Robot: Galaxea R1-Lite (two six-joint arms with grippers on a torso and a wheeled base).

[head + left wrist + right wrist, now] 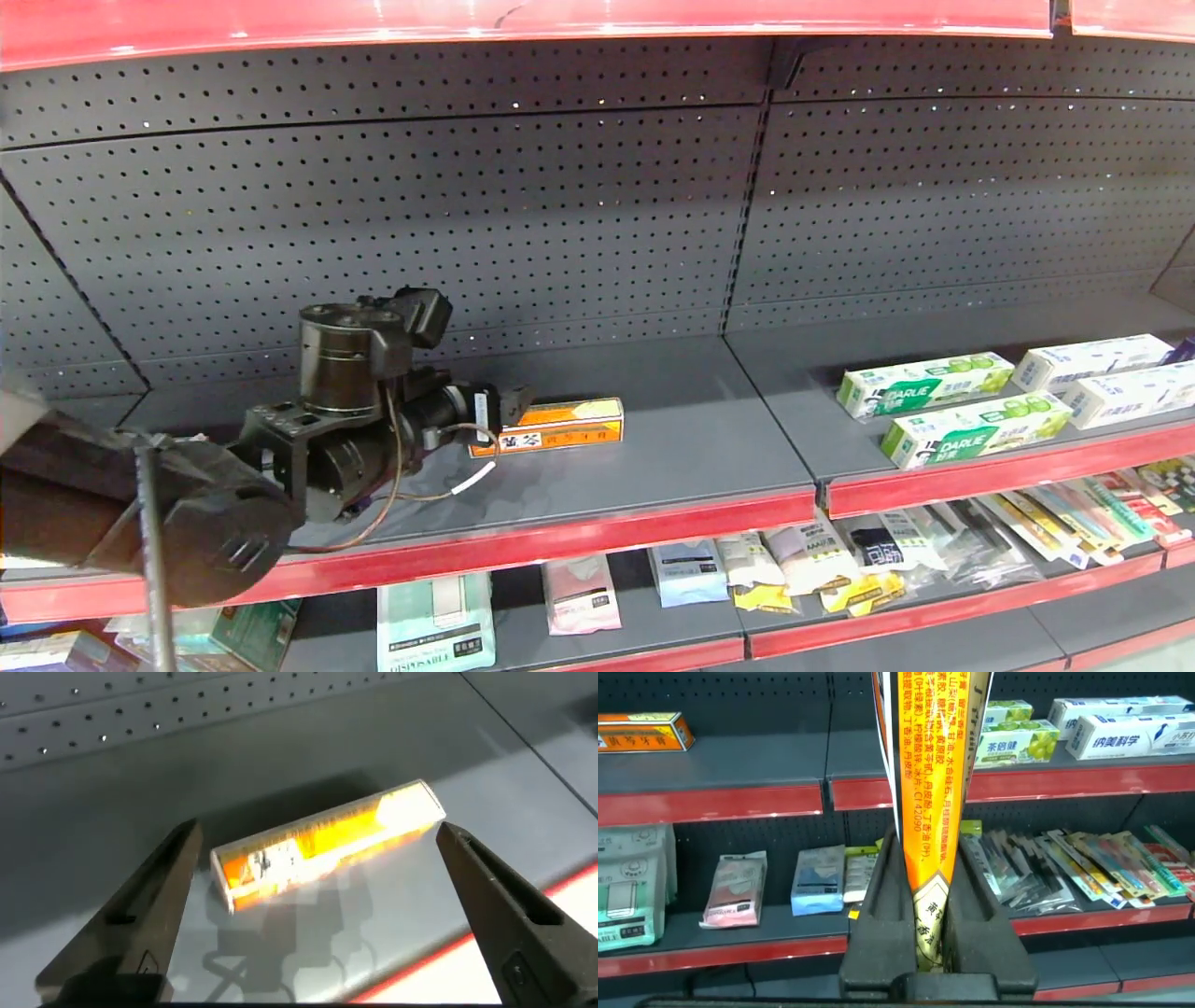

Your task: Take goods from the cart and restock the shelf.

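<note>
Head view: one orange box down; right wrist view: one held

Left gripper (509, 411) jaws wide open, clear either side of orange box (560, 425) lying flat on shelf (672, 448), its left end behind gripper. Bare deck round it, red lip (597, 534) in front, green boxes (934, 406) well apart at R. Right gripper (926, 859) clamps second orange box (929, 765), top cut off, glossy w/ print.

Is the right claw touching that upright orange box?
Touching. Right wrist view: the right claw pinches the orange box between both fingers.
</note>
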